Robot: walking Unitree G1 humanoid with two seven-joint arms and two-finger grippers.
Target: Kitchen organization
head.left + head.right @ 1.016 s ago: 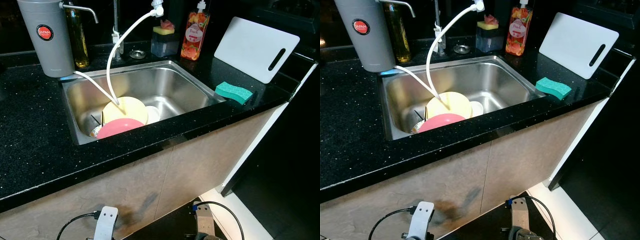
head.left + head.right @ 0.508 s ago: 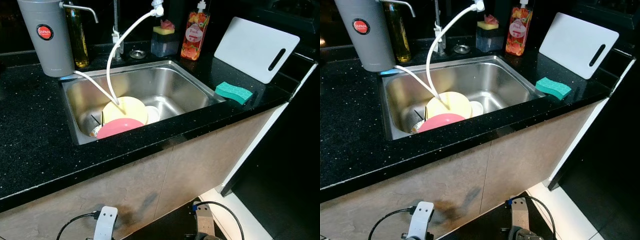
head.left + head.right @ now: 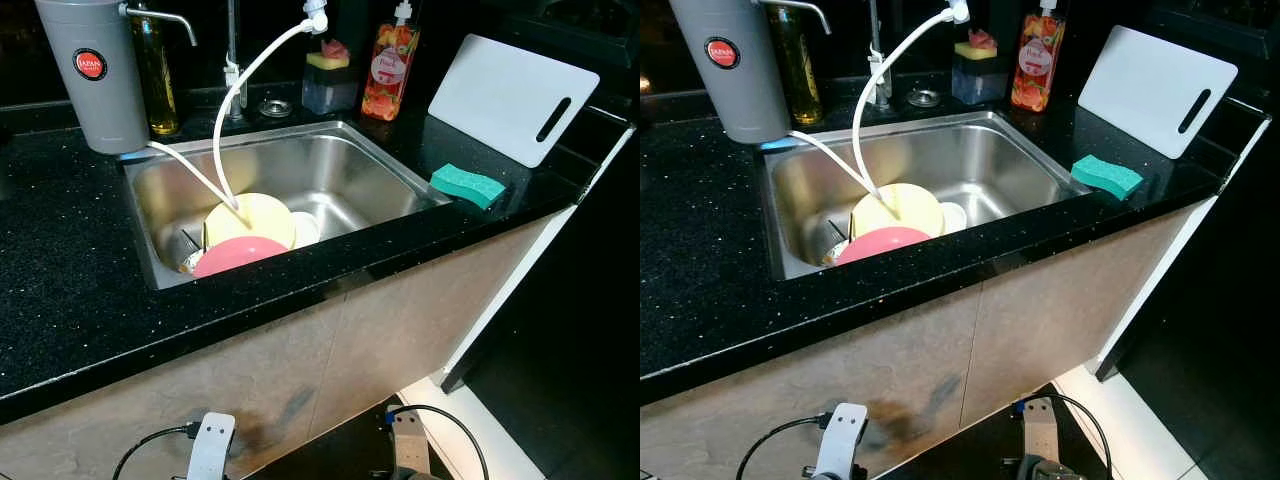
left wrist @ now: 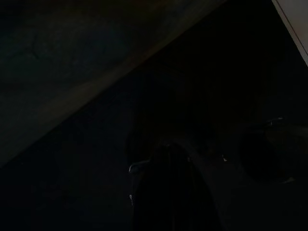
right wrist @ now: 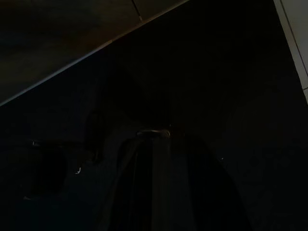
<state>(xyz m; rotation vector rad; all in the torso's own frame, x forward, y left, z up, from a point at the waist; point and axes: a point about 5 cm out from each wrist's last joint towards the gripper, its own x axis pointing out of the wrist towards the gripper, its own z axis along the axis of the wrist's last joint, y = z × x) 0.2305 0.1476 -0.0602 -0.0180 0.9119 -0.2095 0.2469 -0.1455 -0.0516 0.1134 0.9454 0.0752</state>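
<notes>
So I'm looking down at the sink (image 3: 360,165) set into the black speckled surface (image 3: 70,270). Dishes are piled at the near-left end of the basin: a yellow plate (image 3: 255,215) leaning up, a pink plate (image 3: 235,255) in front of it, and a small white dish (image 3: 304,229) tucked just beside them. A white hose (image 3: 235,100) loops down from the tap area onto the yellow plate. On the surface behind the sink sit a grey water filter (image 3: 90,70), an oil bottle (image 3: 155,75) and a soap bottle (image 3: 388,70). A green sponge (image 3: 467,185) lies at the right of the sink, and a white cutting board (image 3: 510,95) leans up behind it.

Both arms hang low in front of the cabinet, well below the dishes. The left end effector (image 4: 168,192) and right end effector (image 5: 154,183) are just dark shapes in the wrist views, so I can't tell how wide either one is.
</notes>
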